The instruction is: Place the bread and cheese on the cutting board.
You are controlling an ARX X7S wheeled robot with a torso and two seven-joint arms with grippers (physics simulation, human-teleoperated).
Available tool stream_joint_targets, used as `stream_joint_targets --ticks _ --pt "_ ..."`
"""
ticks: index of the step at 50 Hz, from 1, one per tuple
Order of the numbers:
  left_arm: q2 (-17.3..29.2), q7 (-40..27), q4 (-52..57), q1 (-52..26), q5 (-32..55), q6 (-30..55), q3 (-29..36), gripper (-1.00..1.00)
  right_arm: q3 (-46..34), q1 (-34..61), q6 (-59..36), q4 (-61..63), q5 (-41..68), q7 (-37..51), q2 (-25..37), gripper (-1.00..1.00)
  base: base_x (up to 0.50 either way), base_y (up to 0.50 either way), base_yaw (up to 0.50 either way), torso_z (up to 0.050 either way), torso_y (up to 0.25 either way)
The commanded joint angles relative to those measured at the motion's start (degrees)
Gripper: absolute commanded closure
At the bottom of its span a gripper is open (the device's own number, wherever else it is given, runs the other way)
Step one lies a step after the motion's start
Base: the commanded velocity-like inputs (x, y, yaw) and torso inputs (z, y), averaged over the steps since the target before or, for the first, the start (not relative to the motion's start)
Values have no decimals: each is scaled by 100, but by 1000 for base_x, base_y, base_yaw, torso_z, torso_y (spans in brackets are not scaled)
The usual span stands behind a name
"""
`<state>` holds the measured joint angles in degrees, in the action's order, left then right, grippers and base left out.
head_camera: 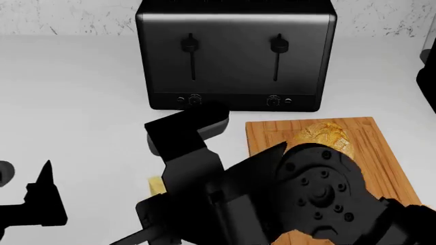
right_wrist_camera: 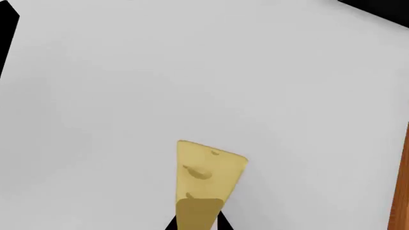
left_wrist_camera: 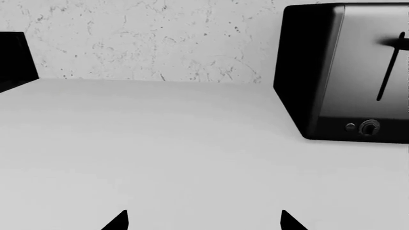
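The bread [head_camera: 327, 135], a round golden crusty loaf, lies on the wooden cutting board [head_camera: 391, 163] in front of the toaster; my right arm hides part of both. The cheese [right_wrist_camera: 206, 172], a pale yellow wedge, sits on the white counter left of the board, and only its corner [head_camera: 156, 185] peeks out from under the arm in the head view. My right gripper [right_wrist_camera: 197, 224] is shut on the wedge's narrow end, a dark fingertip tight against each side. My left gripper [left_wrist_camera: 204, 221] is open over bare counter, far left of the board.
A black toaster [head_camera: 235, 56] stands at the back, close behind the board, and also shows in the left wrist view [left_wrist_camera: 345, 72]. A dark object [left_wrist_camera: 13, 60] sits at the counter's far left, another [head_camera: 428, 76] at the right edge. The board's edge [right_wrist_camera: 403, 182] lies beside the cheese.
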<state>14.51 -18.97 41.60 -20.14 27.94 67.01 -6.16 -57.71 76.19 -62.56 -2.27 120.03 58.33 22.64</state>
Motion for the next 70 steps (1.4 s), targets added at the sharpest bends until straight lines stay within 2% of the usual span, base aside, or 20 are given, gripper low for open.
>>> stream_joint_targets --ticks 1,15,30,39,50,70 --pt "-95 152 188 80 -70 -11 -30 -100 368 22 270 757 472 511 616 100 0 0 0 0 0" --pt "-68 101 175 70 -37 -6 25 -100 501 47 428 1268 1238 981 1484 100 0 0 0 0 0" --pt "-31 83 148 96 4 -69 7 -100 523 233 84 813 1302 880 2269 100 0 0 0 0 0" --pt "-21 44 199 87 65 -26 -41 -100 516 232 -178 507 944 645 2568 100 0 0 0 0 0" --pt "22 41 120 121 47 -150 7 -100 429 430 -538 87 720 440 2679 100 0 0 0 0 0" --pt "53 -91 276 70 176 65 -38 -100 217 -266 -493 -206 -172 -241 2527 100 0 0 0 0 0"
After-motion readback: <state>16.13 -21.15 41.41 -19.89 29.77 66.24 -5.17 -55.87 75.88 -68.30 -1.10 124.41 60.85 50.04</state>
